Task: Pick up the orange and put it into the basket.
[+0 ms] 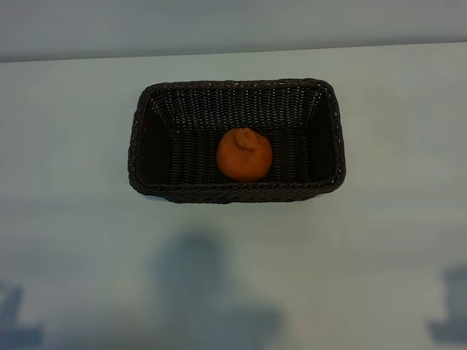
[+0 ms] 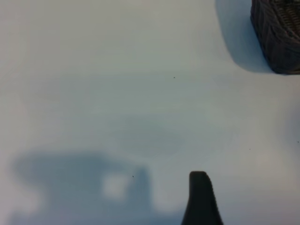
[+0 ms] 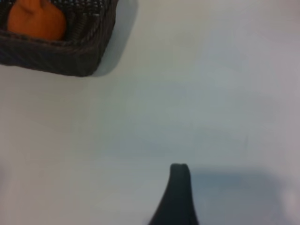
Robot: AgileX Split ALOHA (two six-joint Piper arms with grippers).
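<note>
Tabletop carries the basket, the orange resting inside near its middle. Only the exterior view shows both whole. Each wrist view shows one dark finger: both jaws stand wide, empty, well apart from the orange.

A pale, matte table fills nearly the whole exterior view, its surface plain and unpatterned. Along the far edge it meets a light grey-blue wall, the junction running almost level across the frame. Soft, diffuse light falls from above. Blurred grey shadows lie on the table toward the near edge, one broad patch near the middle and smaller ones at the near left and near right corners.
</note>
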